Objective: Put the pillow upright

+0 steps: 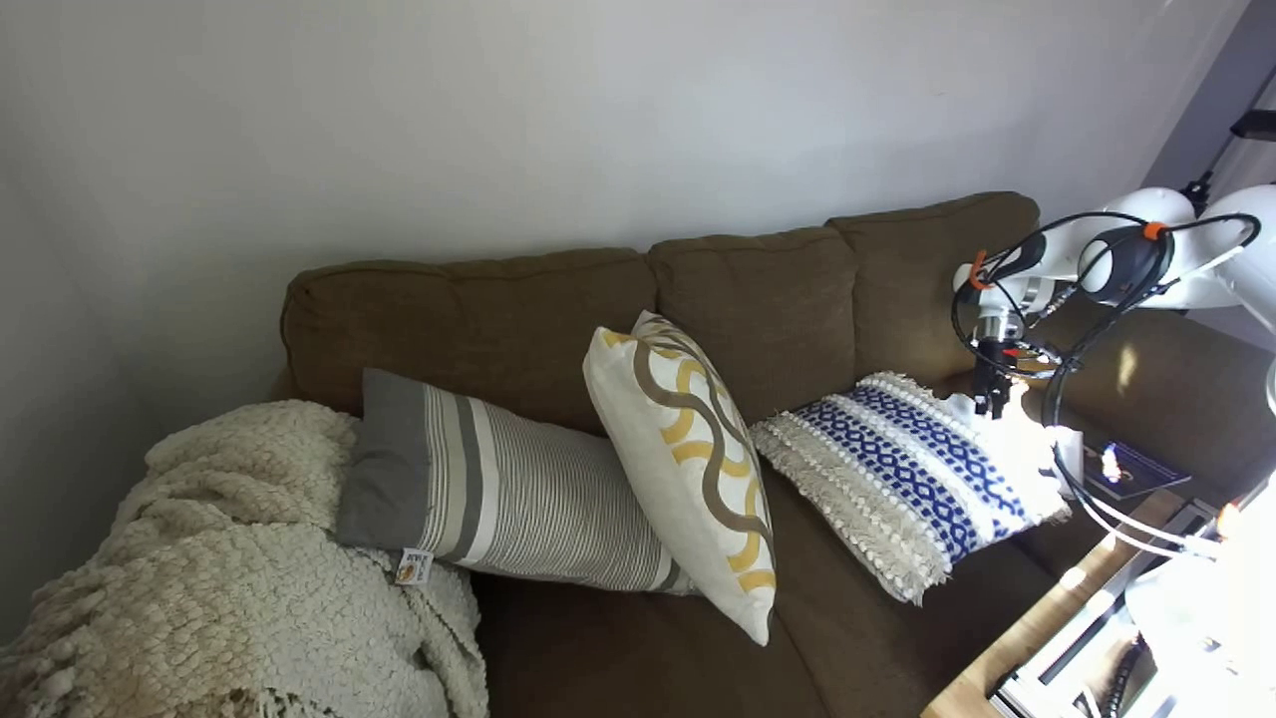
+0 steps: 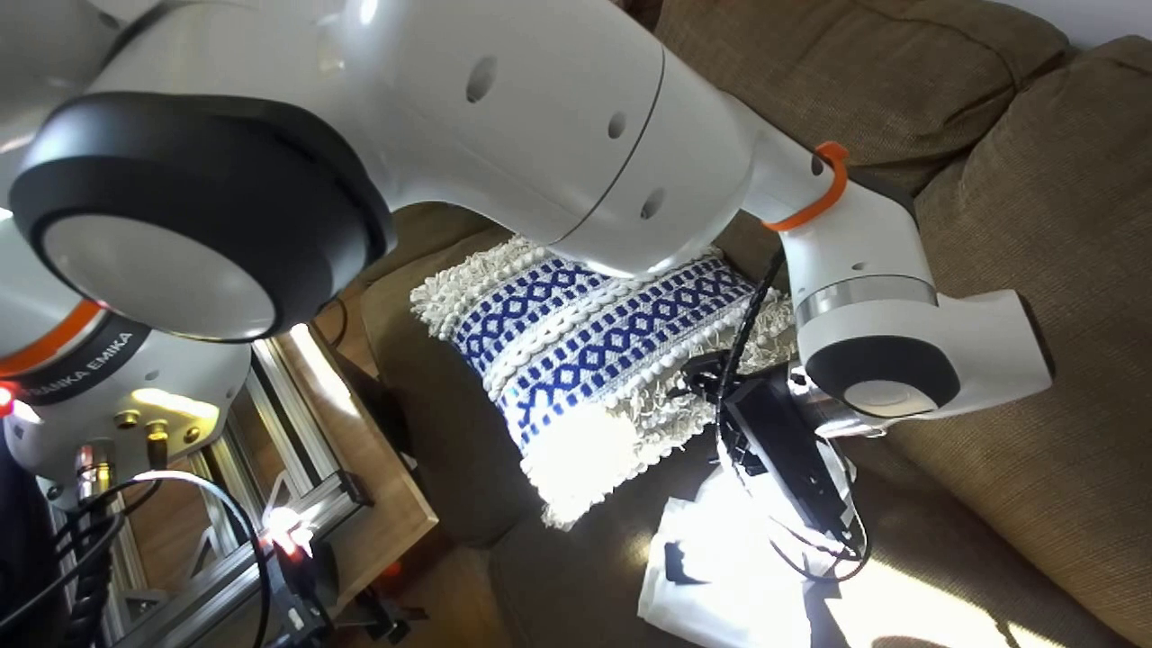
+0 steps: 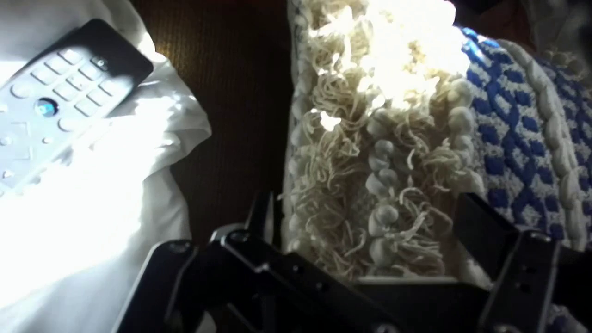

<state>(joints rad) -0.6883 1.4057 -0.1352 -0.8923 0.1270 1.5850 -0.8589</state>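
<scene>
Pillow's (image 3: 407,157) fringed edge between spread fingers (image 3: 484,237), wrist view.

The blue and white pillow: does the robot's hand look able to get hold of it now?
Probably yes: the hand is open, the fringed side of the pillow appears between its fingers, and the remote lies off to one side.

The glossy white arm (image 2: 540,117) has orange bands (image 2: 832,186), black cables (image 2: 745,326) and black fingers (image 3: 484,236).
</scene>
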